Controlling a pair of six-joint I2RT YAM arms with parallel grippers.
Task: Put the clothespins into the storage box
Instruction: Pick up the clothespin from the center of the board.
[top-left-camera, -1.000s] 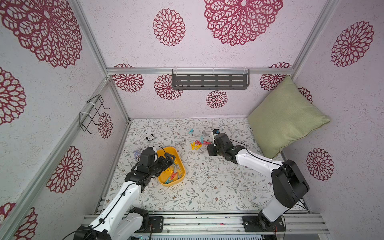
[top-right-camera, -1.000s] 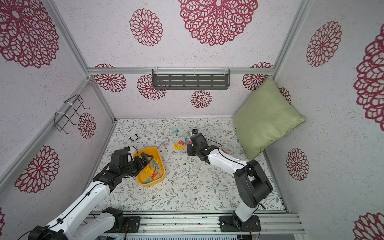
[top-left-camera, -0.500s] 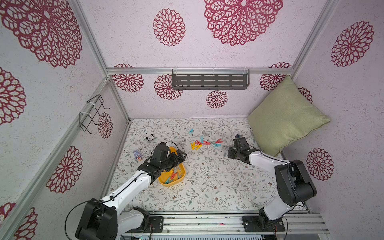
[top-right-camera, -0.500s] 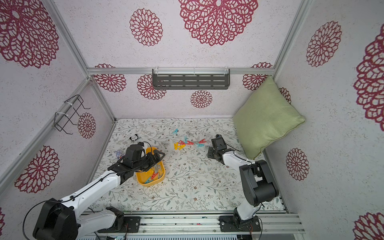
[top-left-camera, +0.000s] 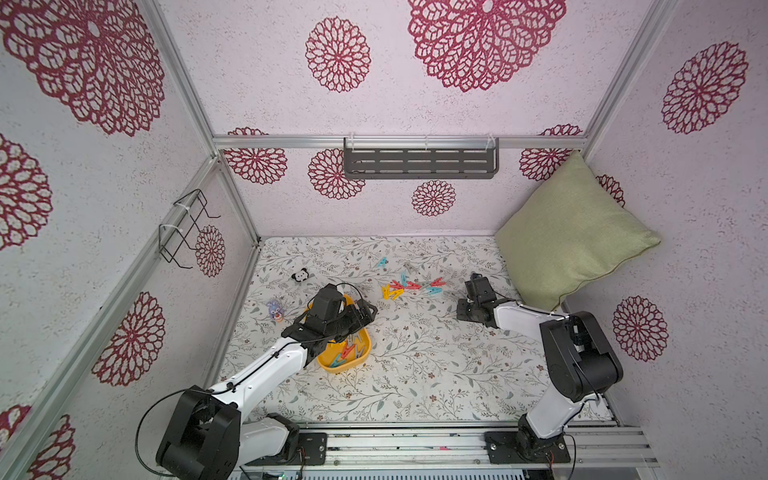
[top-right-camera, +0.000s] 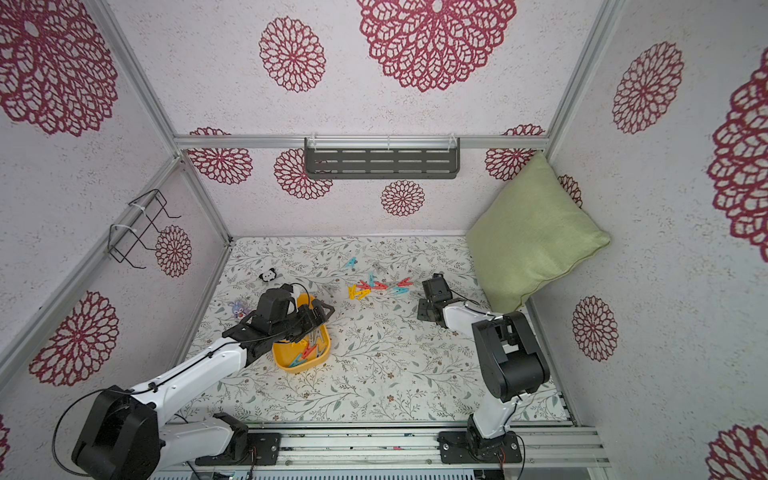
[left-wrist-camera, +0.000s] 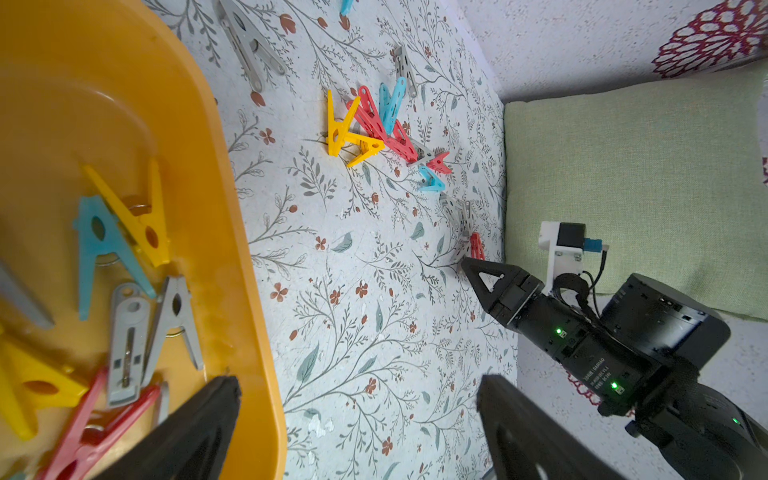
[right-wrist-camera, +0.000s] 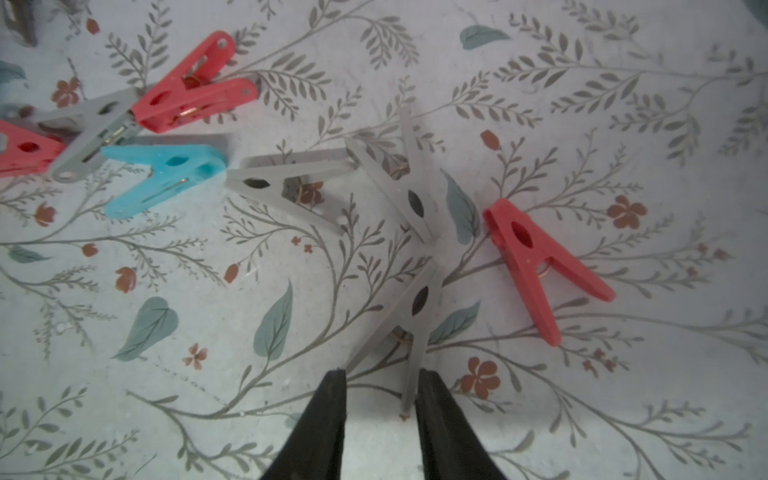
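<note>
Grey peg (right-wrist-camera: 417, 303) being straddled by right gripper (right-wrist-camera: 380, 378)
Narrowed jaws are sitting either side of its leg tips on the table (right-wrist-camera: 166, 415); real grip can't be told. Left gripper (left-wrist-camera: 357, 382) is hanging wide open over the box (left-wrist-camera: 249, 291) rim.

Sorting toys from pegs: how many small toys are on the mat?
2. The panda toy lies toward the back left of the mat; the purple plush figure lies nearer the front, left of the storage box. The left arm may hide others.
</note>
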